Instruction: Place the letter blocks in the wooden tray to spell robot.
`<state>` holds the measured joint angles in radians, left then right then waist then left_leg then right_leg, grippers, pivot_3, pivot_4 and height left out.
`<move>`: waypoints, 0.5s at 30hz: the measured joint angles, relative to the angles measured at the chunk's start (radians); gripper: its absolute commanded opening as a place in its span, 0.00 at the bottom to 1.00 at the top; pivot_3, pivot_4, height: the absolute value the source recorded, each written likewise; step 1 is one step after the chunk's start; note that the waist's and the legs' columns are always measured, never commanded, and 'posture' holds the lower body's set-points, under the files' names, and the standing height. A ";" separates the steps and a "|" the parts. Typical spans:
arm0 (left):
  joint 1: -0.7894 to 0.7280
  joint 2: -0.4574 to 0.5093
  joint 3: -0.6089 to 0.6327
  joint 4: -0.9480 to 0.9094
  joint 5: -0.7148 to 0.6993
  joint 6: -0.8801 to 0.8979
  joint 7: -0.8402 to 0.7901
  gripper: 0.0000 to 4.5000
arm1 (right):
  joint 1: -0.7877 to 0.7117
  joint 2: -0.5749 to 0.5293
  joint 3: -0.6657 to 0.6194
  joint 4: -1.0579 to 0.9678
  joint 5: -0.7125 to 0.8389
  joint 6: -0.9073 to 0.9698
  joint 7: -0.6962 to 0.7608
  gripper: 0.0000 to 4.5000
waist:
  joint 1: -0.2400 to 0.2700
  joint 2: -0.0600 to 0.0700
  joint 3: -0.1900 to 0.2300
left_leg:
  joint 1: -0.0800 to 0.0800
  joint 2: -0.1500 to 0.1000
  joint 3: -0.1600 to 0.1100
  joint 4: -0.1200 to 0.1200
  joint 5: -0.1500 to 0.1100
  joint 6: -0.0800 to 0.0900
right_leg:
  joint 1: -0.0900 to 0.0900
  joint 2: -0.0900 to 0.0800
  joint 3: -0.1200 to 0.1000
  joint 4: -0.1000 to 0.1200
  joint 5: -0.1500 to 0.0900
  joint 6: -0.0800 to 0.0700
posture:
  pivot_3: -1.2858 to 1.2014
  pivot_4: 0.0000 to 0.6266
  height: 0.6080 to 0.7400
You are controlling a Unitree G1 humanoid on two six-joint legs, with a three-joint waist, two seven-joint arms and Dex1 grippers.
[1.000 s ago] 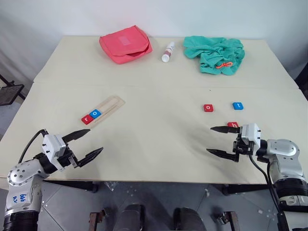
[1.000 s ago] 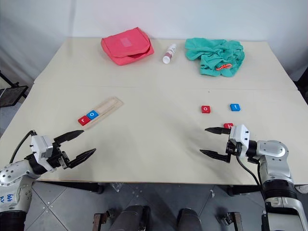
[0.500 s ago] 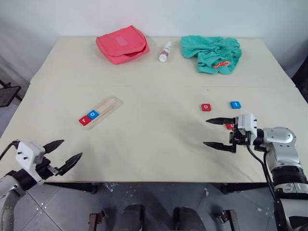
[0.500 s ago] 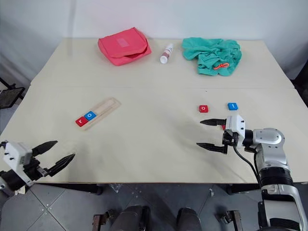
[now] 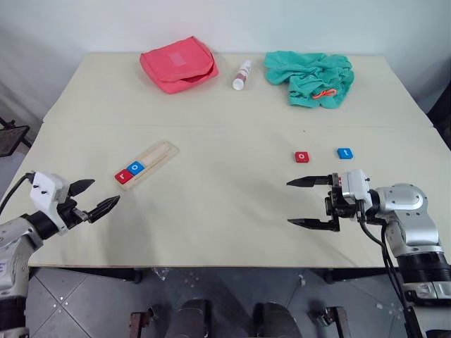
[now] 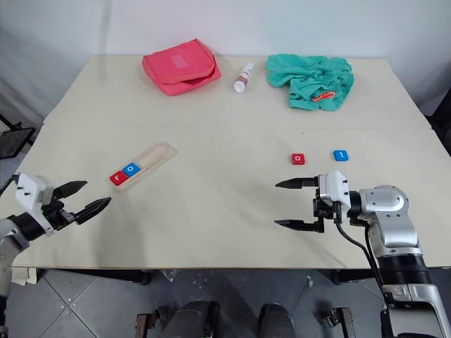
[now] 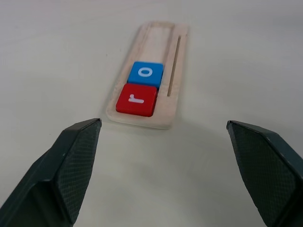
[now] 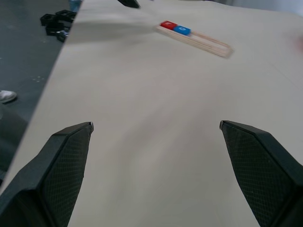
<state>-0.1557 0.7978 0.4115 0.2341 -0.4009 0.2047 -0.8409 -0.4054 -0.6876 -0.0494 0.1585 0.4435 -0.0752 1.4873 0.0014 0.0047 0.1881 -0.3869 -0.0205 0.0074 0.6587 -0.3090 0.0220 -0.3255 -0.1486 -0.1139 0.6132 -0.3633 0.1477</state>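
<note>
Wooden tray (image 7: 152,80) holds red r (image 7: 137,100) touching blue o (image 7: 146,74).

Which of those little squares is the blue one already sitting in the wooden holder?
On the table's left side lies the wooden tray. Two tiles sit at its near end; the blue o tile is the second one, right behind the red r tile.

- The long pale wooden tray (image 5: 147,162) lies slantwise on the left half of the pale counter (image 5: 225,211).
- A red square block marked r (image 7: 137,100) and a blue square block marked o (image 7: 146,74) sit touching at the tray's near end.
- A red square block (image 5: 301,156) and a blue square block (image 5: 344,153) lie apart on the right.
- A pink zipped pouch (image 5: 179,63), small white bottle (image 5: 242,74) and crumpled teal cloth (image 5: 310,78) line the far edge, left to right.
</note>
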 measured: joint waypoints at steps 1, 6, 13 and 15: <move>-0.028 0.002 -0.012 0.029 0.011 -0.009 -0.005 1.00 | 0.007 -0.003 -0.002 -0.018 0.004 0.010 -0.003 0.99 | -0.001 0.000 0.000 | 0.000 0.000 0.000 0.000 0.000 0.000 | 0.000 0.000 0.000 0.000 0.000 0.000 | 0.52 0.24 1.00; -0.256 0.004 -0.121 0.267 0.092 -0.071 -0.051 1.00 | 0.082 -0.012 -0.025 -0.101 0.031 0.036 -0.037 0.99 | 0.009 -0.001 0.000 | 0.000 -0.001 0.000 0.002 0.000 0.000 | -0.002 0.000 -0.001 0.007 0.000 0.000 | 0.52 0.24 1.00; -0.422 0.003 -0.222 0.513 0.176 -0.146 -0.121 1.00 | 0.192 -0.030 -0.074 -0.193 0.052 0.056 -0.083 0.99 | 0.004 -0.002 0.001 | 0.000 0.000 0.002 0.002 0.000 0.000 | -0.004 -0.001 -0.002 0.009 0.000 0.000 | 0.52 0.24 1.00; -0.458 0.001 -0.241 0.569 0.191 -0.157 -0.142 1.00 | 0.207 -0.038 -0.080 -0.209 0.057 0.057 -0.088 0.99 | 0.003 -0.002 0.001 | 0.000 0.000 0.002 0.002 0.000 0.000 | -0.004 -0.001 -0.002 0.010 0.000 0.000 | 0.52 0.24 1.00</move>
<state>-0.6137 0.7993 0.1704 0.8029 -0.2102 0.0476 -0.9825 -0.1987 -0.7256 -0.1294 -0.0503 0.5007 -0.0180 1.3993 0.0042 0.0022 0.1893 -0.3873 -0.0210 0.0091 0.6607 -0.3091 0.0221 -0.3299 -0.1493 -0.1159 0.6227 -0.3633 0.1477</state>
